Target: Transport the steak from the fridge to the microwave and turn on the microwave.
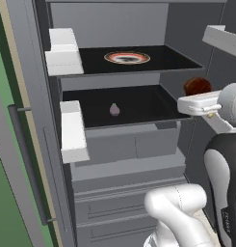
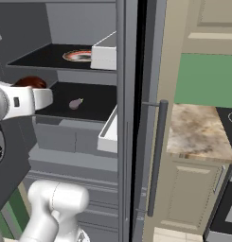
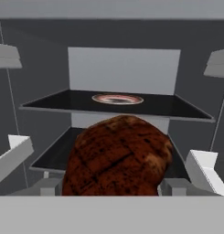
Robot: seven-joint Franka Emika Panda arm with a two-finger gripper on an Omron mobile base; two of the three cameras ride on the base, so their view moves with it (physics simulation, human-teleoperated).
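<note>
The steak [image 3: 117, 156] was held between the wide-set jaws of the gripper [image 1: 199, 96], in front of the open fridge [image 1: 138, 154], off its shelves and level with the lower shelf [image 1: 138, 103]. A pale bulb-shaped item [image 1: 114, 110] lay near that shelf's front edge. A red-rimmed plate [image 1: 127, 58] was seen centred on the upper shelf [image 1: 172, 58].

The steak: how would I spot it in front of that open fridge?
Look in front of the fridge, level with the lower black shelf, beside the white arm. The steak is the dark red-brown lump there, bigger and darker than the pale pink bulb, not flat like the plate.
</note>
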